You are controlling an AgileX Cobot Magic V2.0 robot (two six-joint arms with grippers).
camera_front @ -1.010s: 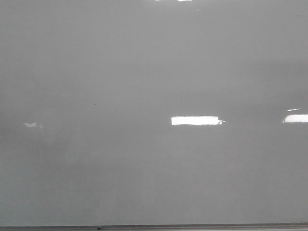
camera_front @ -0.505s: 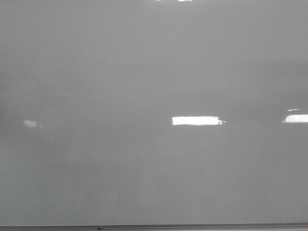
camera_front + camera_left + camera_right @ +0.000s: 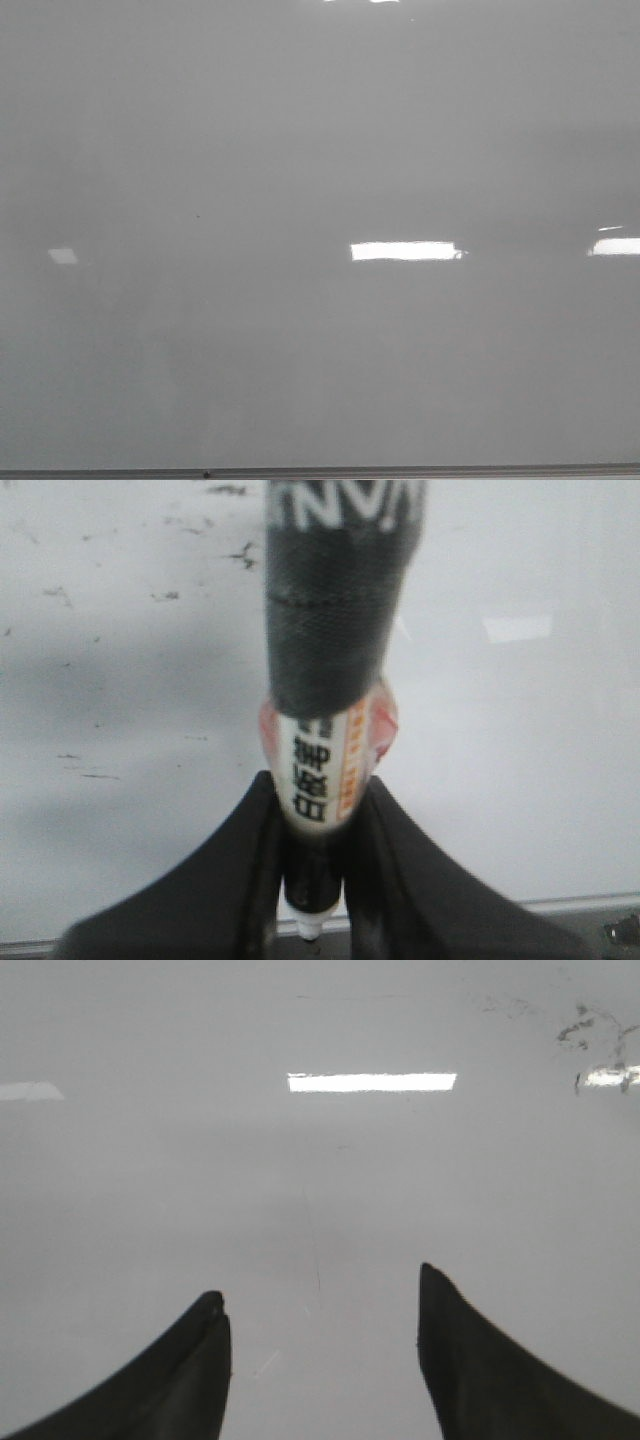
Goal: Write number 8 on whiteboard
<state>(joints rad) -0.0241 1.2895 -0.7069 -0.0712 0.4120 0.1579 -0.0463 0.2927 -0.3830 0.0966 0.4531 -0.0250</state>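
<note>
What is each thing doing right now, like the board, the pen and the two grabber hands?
Large glossy grey-white whiteboard: no number 8 on it yet in the front view, only light reflections and a tiny speck.
Black-capped marker with a white label: clamped between the left jaws, writing tip pointing at the board.
Left gripper: shut on the marker.
Right gripper: jaws open, holding nothing.

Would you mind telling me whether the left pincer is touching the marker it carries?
Touching. The left wrist view shows the left pincer with both fingers pressed against the marker barrel, no gap either side.
</note>
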